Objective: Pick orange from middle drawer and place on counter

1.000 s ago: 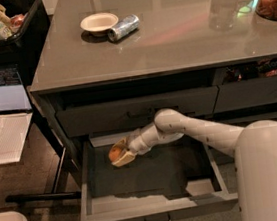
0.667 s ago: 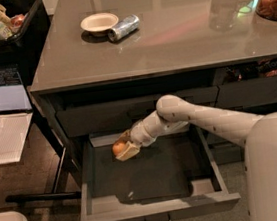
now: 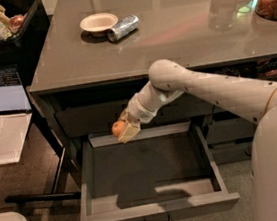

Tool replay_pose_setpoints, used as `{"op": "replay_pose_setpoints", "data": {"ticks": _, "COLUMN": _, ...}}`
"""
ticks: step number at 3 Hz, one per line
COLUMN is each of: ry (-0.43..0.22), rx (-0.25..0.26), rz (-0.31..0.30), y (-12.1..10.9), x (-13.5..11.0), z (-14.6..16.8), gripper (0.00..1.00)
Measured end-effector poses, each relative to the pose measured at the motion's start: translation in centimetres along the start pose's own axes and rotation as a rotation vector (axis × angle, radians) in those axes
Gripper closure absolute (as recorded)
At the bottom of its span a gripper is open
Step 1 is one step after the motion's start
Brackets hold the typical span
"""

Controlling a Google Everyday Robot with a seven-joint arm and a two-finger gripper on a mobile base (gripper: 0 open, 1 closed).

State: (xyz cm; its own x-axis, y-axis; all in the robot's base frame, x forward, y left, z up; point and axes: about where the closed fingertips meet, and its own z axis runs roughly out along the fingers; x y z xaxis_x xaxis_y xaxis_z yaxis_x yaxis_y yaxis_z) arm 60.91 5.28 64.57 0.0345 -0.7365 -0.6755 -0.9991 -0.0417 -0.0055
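The orange [image 3: 117, 129] is a small round orange-tan fruit held in my gripper [image 3: 123, 130]. The gripper is shut on it and holds it in the air above the back left part of the open middle drawer [image 3: 156, 213], in front of the closed drawer above. The drawer is pulled out, dark grey, with a small bar handle on its front. The counter [image 3: 170, 38] is the glossy grey-brown top above, and its front edge lies above the gripper. My white arm reaches in from the right.
A white bowl [image 3: 98, 23] and a silver-blue can [image 3: 123, 28] lie on the counter's far left. A dish of snacks [image 3: 272, 4] sits at the far right. A black bin [image 3: 2, 28] of items stands left of the counter. Papers [image 3: 6, 139] lie on the left.
My gripper has risen with the orange out of the drawer, from near the drawer's floor at the back left up to the level of the drawer above. The arm's elbow has lifted too.
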Motion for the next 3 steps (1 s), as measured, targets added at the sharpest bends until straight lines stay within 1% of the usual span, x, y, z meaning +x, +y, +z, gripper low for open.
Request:
{"op": "replay_pose_setpoints", "data": {"ticks": 1, "ry": 0.080, "rx": 0.046, "rz": -0.020, "y": -1.1, "x": -3.4, "z": -3.8, "gripper": 1.00}}
{"op": "replay_pose_setpoints", "data": {"ticks": 2, "ry": 0.147, "rx": 0.099, "rz": -0.042, "y": -2.9, "x": -7.0, "z": -7.2, "gripper": 1.00}}
{"op": "replay_pose_setpoints", "data": {"ticks": 3, "ry": 0.196, "rx": 0.117, "rz": -0.052, "y": -3.8, "x": -9.5, "z": -8.5, "gripper": 1.00}}
